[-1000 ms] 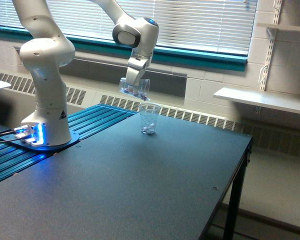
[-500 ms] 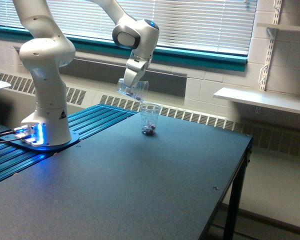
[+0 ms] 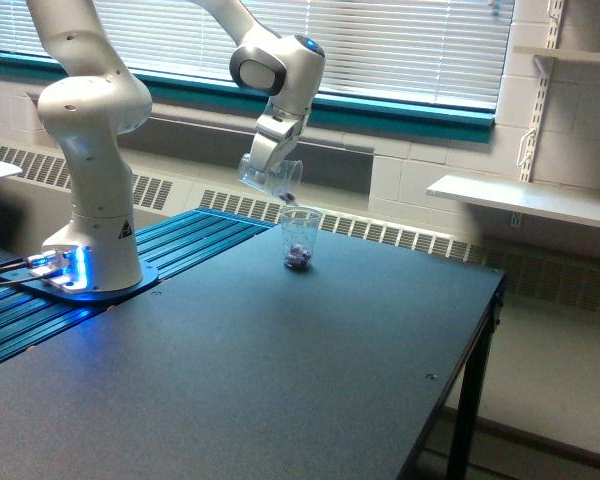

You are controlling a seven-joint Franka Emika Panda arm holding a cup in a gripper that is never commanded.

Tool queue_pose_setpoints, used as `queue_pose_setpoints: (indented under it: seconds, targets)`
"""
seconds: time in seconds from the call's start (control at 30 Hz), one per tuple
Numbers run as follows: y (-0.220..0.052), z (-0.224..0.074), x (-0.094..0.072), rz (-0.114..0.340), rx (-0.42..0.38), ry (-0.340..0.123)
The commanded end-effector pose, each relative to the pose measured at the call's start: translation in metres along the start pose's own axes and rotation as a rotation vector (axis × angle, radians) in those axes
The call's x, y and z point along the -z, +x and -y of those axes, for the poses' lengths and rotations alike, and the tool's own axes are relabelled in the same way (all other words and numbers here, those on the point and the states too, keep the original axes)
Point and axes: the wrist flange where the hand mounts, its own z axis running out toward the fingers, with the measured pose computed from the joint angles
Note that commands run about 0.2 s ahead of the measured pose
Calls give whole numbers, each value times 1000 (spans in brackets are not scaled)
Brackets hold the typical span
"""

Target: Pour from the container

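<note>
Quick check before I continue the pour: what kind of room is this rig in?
Probably a lab or classroom-style workroom: painted block walls, a window with blinds, wall shelves, and a dark table where the gripper tilts the container over a small cup.

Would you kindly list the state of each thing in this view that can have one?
Clear plastic handled jug: held in the jaws, tipped steeply over the small cup.
Small clear plastic cup: upright on the table, purplish pieces at its bottom.
Gripper: shut on the jug.
Window blinds: lowered.
</note>
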Motion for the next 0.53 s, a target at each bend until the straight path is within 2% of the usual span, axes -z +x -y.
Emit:
queue_pose_setpoints:
  seconds: [0.03, 0.53]
  targets:
    - [2, 3, 2, 7, -18, -8]
    - [4, 5, 0, 0, -40, -18]
